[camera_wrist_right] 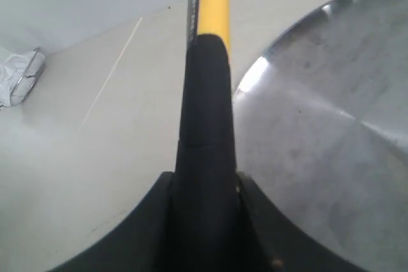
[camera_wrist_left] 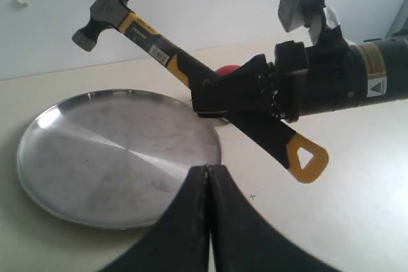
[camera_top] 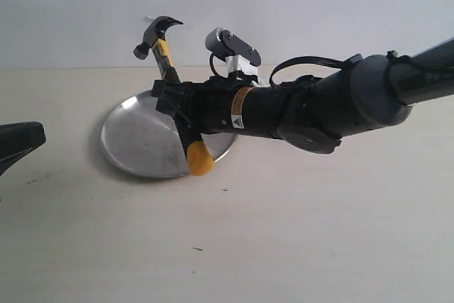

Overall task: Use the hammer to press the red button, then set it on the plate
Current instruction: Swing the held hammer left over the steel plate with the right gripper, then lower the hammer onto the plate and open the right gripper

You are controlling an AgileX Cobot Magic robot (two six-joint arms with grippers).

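Observation:
My right gripper is shut on the black handle of the hammer and holds it in the air above the silver plate. The dark head points up and away, and the yellow end hangs low over the plate's near rim. Only a sliver of the red button shows behind the right gripper; the arm hides it in the exterior view. My left gripper is shut and empty, well to the left of the plate. The handle runs between the right fingers, beside the plate.
A crumpled white object lies on the table away from the plate. The pale wall rises just behind the plate and the button. The right arm stretches across the table from the right. My left gripper rests at the far left.

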